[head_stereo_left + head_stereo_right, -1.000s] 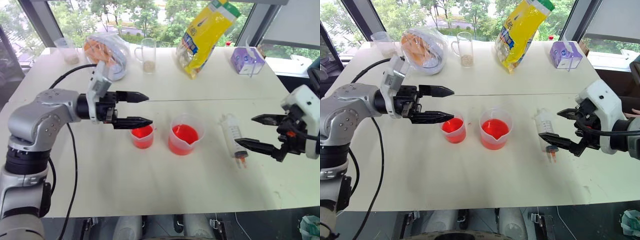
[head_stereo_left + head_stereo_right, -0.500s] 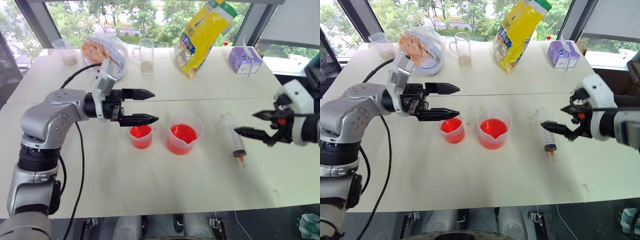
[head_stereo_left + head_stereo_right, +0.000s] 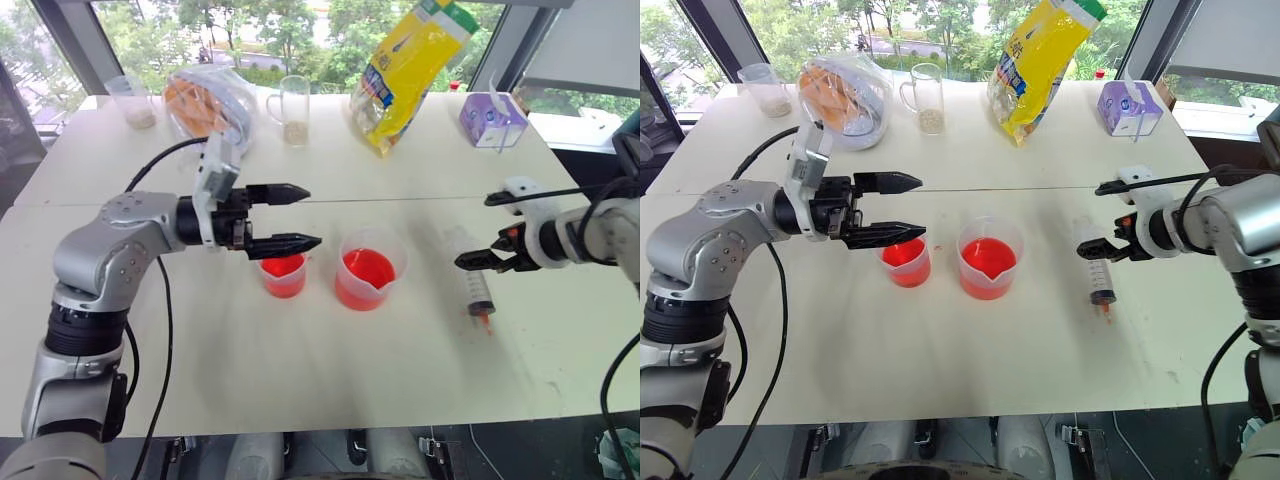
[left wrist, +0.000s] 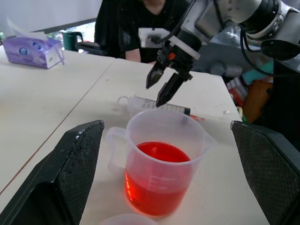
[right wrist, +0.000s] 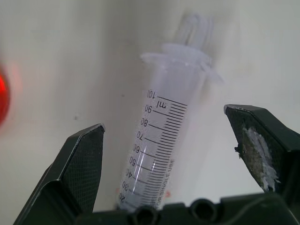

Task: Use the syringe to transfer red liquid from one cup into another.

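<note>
The syringe [image 3: 470, 272] lies flat on the white table, right of the cups, with its orange-red tip toward the front edge. My right gripper [image 3: 472, 232] hovers just above its plunger end, open and tilted down. In the right wrist view its fingers [image 5: 79, 164] straddle the printed barrel [image 5: 161, 140] without touching it. The wider spouted cup [image 3: 368, 270] holds red liquid [image 3: 366, 268]. Left of it stands the smaller plain cup [image 3: 283, 274], also with red liquid inside. My left gripper [image 3: 314, 215] hangs open and level, well above the smaller cup, empty.
Along the far edge stand a yellow bag [image 3: 410, 65], a purple tissue box [image 3: 492, 120], a glass mug [image 3: 295, 108], a clear bag with orange contents [image 3: 210, 98] and a small clear cup [image 3: 135, 100]. A person in dark clothes [image 4: 140, 28] sits beyond the table's right end.
My right gripper has swung in from the right edge, forward and down, and now sits over the syringe's plunger end. The left gripper stays above the smaller cup.
</note>
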Tool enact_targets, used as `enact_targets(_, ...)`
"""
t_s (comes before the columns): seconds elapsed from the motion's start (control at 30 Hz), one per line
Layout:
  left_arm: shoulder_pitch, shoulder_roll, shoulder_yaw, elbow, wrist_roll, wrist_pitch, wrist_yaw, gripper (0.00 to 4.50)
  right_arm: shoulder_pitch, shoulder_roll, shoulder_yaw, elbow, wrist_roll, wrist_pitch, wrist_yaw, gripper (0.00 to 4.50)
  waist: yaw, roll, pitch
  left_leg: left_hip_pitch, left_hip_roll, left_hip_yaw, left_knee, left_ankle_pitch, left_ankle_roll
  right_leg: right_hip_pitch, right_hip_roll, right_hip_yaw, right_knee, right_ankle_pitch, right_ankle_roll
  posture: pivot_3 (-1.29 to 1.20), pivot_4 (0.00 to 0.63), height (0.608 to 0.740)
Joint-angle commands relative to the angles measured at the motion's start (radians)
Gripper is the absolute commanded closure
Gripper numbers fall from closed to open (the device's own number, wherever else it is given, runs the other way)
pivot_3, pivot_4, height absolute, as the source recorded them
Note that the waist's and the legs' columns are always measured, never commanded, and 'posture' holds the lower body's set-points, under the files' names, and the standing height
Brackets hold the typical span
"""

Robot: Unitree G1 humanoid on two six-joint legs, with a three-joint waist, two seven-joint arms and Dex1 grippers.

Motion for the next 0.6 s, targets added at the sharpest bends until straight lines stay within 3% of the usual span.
enact_targets(0.03, 0.016, 0.011, 0.039, -0.061, -0.024, 0.004, 0.024, 0.00, -0.040, 0.016, 0.058, 0.047, -0.074, -0.046, 0.056, 0.04, 0.000, 0.000, 0.000, 0.000, 0.000, 0.000, 0.000, 0.000, 0.000, 0.000, 0.000, 0.000, 0.000, 0.000, 0.000, 0.00, 0.150, 0.740)
enact_targets(0.27, 0.045, 0.025, 0.047, -0.095, -0.037, 0.010, 0.053, 0.00, -0.058, 0.066, 0.150, 0.094, -0.168, -0.082, 0.129, 0.04, 0.000, 0.000, 0.000, 0.000, 0.000, 0.000, 0.000, 0.000, 0.000, 0.000, 0.000, 0.000, 0.000, 0.000, 0.000, 0.00, 0.150, 0.740)
enact_targets(0.37, 0.049, 0.030, 0.050, -0.100, -0.044, 0.015, 0.056, 0.00, -0.048, 0.073, 0.159, 0.091, -0.188, -0.072, 0.149, 0.85, 0.000, 0.000, 0.000, 0.000, 0.000, 0.000, 0.000, 0.000, 0.000, 0.000, 0.000, 0.000, 0.001, 0.000, 0.000, 0.00, 0.150, 0.740)
enact_targets(0.5, 0.041, 0.052, 0.053, -0.082, -0.045, 0.014, 0.042, 0.00, -0.024, 0.080, 0.149, 0.055, -0.193, -0.050, 0.160, 2.91, 0.000, 0.000, 0.000, 0.000, 0.000, 0.000, 0.000, 0.000, 0.000, 0.000, 0.000, -0.001, 0.000, 0.000, 0.000, 0.00, 0.150, 0.740)
enact_targets(0.6, 0.010, 0.059, 0.068, -0.057, -0.066, 0.023, 0.042, 0.00, -0.005, 0.086, 0.111, 0.011, -0.190, -0.015, 0.145, 3.11, 0.001, 0.000, 0.000, 0.000, 0.000, -0.001, 0.000, 0.000, 0.000, 0.000, 0.000, -0.001, 0.001, 0.000, 0.000, 0.00, 0.150, 0.740)
